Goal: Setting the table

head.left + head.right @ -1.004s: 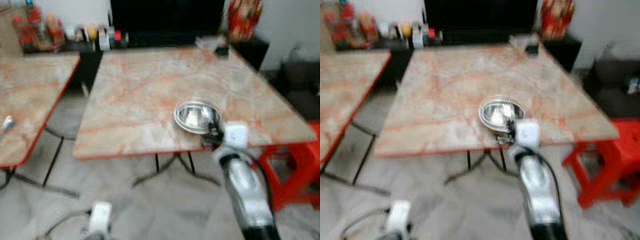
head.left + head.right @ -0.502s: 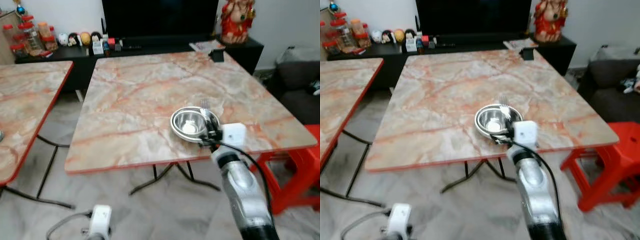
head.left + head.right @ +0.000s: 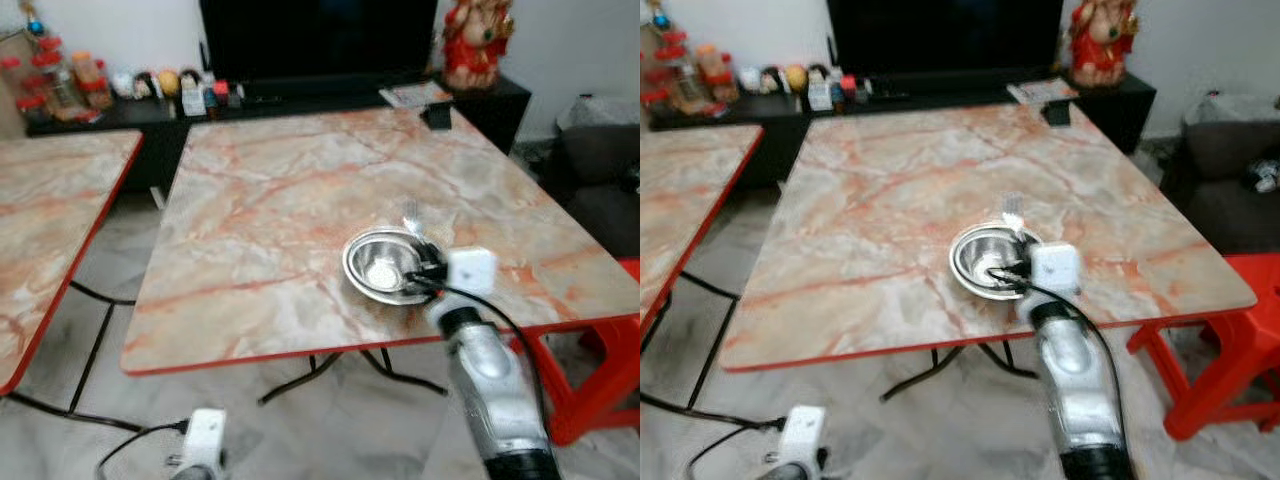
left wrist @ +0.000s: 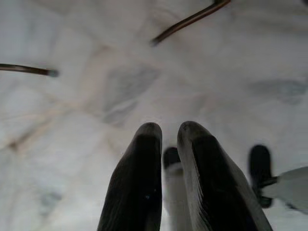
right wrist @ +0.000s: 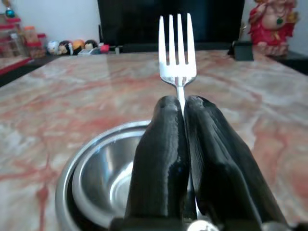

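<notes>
Steel tines are pointing away from the robot: the fork [image 5: 177, 53] is being pinched by its handle between the two black fingers [image 5: 161, 159] of the right tool [image 3: 424, 268], which are clenching it tightly. It is hanging well above the table, to the right of a steel bowl [image 3: 384, 268], and it is not touching the metal. What looks like a second, smaller bowl is nesting inside the first.

That bowl is sitting on the marble-patterned counter [image 3: 280, 200] with the red edge, toward the robot's side and a little to the right, roughly at 5 o'clock from the middle of the top. Around it the top is showing bare marble out to the far corner at 1 o'clock, where a small dark object [image 3: 436, 117] is resting.

The left tool [image 4: 168, 159] is hanging idle over the pale floor, its fingers lying nearly together and grasping nothing. A second marbled counter [image 3: 50, 220] is standing off at 9 o'clock, and a red stool [image 3: 1230, 340] is waiting at 3 o'clock.

As for progress, I would judge the setting as barely under way: one place is getting its bowl, and the fork is not yet being laid down. It looks due to go beside the bowl.
</notes>
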